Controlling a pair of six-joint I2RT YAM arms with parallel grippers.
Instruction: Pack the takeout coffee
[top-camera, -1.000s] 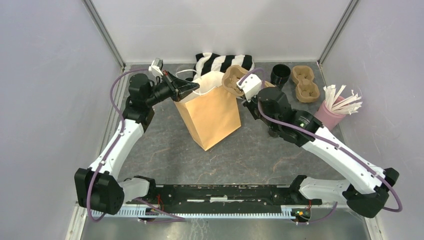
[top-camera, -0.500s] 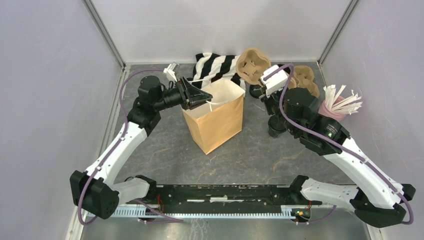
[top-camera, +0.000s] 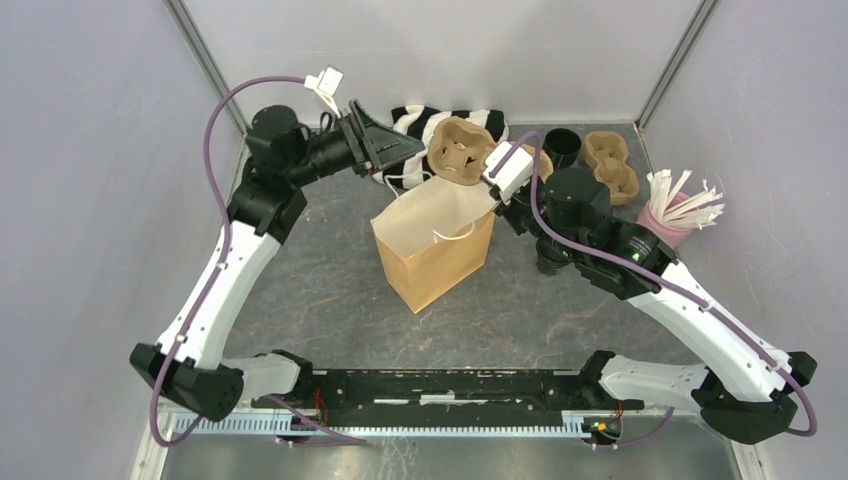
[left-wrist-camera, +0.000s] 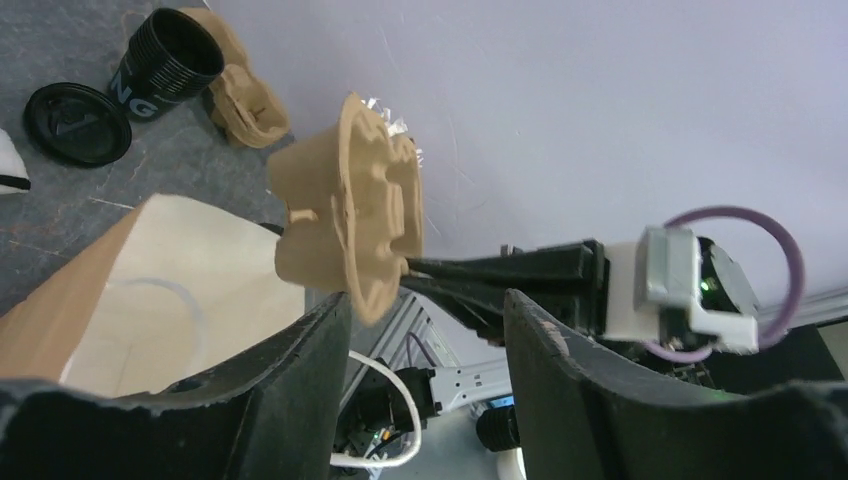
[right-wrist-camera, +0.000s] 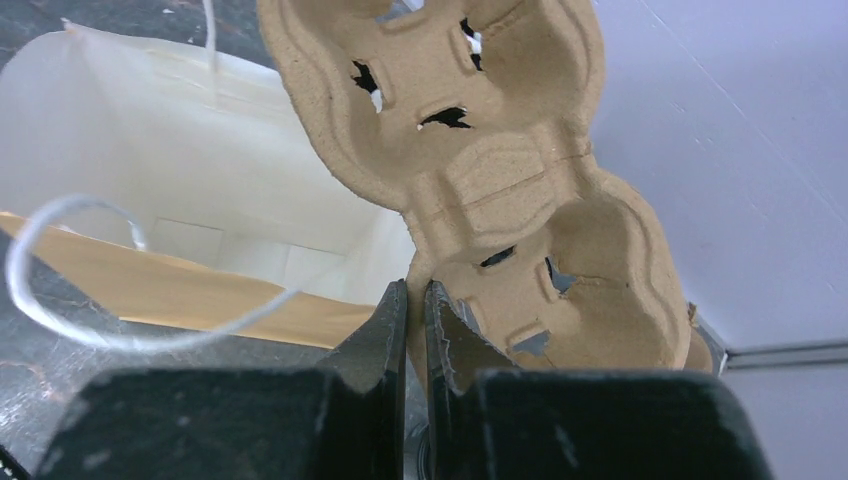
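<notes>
The brown paper bag (top-camera: 435, 260) stands open in the middle of the table, its pale inside showing in the right wrist view (right-wrist-camera: 190, 140) and the left wrist view (left-wrist-camera: 150, 290). My right gripper (top-camera: 482, 176) (right-wrist-camera: 418, 288) is shut on the edge of a moulded cardboard cup carrier (top-camera: 455, 152) (right-wrist-camera: 480, 120) (left-wrist-camera: 350, 220), held tilted over the bag's far rim. My left gripper (top-camera: 412, 150) (left-wrist-camera: 425, 300) hangs open and empty behind the bag, facing the carrier. The takeout coffee does not show clearly; a dark rounded shape (top-camera: 550, 258) peeks from under my right arm.
A lidless black cup (top-camera: 562, 148) (left-wrist-camera: 165, 65) stands at the back, a loose flat black lid (left-wrist-camera: 75, 125) beside it. A second carrier (top-camera: 612, 168) and a pink cup of white stirrers (top-camera: 675, 215) sit at the right. A striped cloth (top-camera: 480, 122) lies behind the bag.
My left gripper has opened, let go of the bag's handle and lifted up and back. The right arm has swung the carrier out and back over the bag's mouth.
</notes>
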